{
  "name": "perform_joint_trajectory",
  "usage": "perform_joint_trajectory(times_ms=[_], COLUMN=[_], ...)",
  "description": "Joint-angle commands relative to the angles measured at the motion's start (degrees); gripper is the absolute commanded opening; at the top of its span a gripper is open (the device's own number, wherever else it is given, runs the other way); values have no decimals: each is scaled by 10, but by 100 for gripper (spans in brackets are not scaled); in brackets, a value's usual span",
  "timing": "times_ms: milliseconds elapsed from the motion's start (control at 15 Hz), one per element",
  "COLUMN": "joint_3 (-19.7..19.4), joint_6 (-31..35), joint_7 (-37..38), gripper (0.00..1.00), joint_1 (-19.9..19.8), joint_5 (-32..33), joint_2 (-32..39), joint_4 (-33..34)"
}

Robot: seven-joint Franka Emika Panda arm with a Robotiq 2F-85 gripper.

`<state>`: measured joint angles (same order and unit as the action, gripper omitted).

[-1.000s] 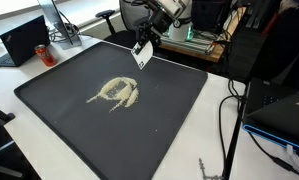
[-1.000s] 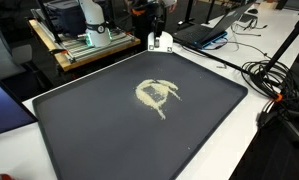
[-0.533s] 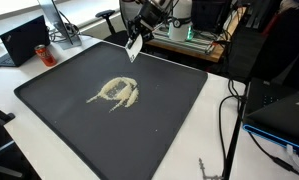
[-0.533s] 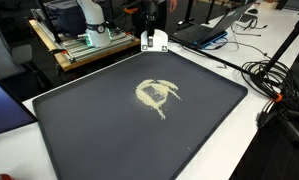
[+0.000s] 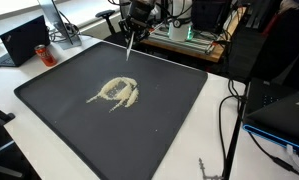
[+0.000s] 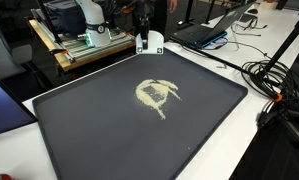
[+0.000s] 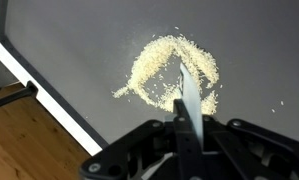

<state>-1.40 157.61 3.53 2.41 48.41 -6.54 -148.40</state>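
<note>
A loose pile of pale grains [image 5: 116,92] [image 6: 157,94] [image 7: 169,70] lies ring-shaped near the middle of a large black mat [image 5: 169,130] [image 6: 99,130] [image 7: 79,50]. My gripper [image 5: 135,24] [image 6: 144,28] [image 7: 185,125] hangs above the mat's far edge, well clear of the pile. It is shut on a thin white flat scraper [image 5: 129,46] [image 6: 149,43] [image 7: 189,95] that points down towards the mat. In the wrist view the scraper shows edge-on, with the pile beyond its tip.
The mat lies on a white table. A laptop [image 5: 24,40] [image 6: 214,30] sits beyond one corner of the mat. A wooden bench with equipment [image 5: 194,40] [image 6: 84,45] stands behind the far edge. Black cables [image 5: 229,115] [image 6: 274,80] run beside the mat.
The gripper has carried the white scraper sideways along the mat's far edge and turned it, so it now looks narrower in one exterior view. The grain pile has not moved.
</note>
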Motion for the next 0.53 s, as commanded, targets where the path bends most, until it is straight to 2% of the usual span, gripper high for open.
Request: perform_joint_trajectory(times_ms=[0,333,400,467], joint_3=[-2,-5,-5,8], joint_6=[-2,-20,-25,-5], joint_7=[-94,-179,-182,-162], gripper=[1,1,1,4], joint_1=[5,9,7,-5], joint_5=[-159,-345,-364,-324], joint_2=[-30,-49,-52,-29], joint_4=[-14,0,6,4])
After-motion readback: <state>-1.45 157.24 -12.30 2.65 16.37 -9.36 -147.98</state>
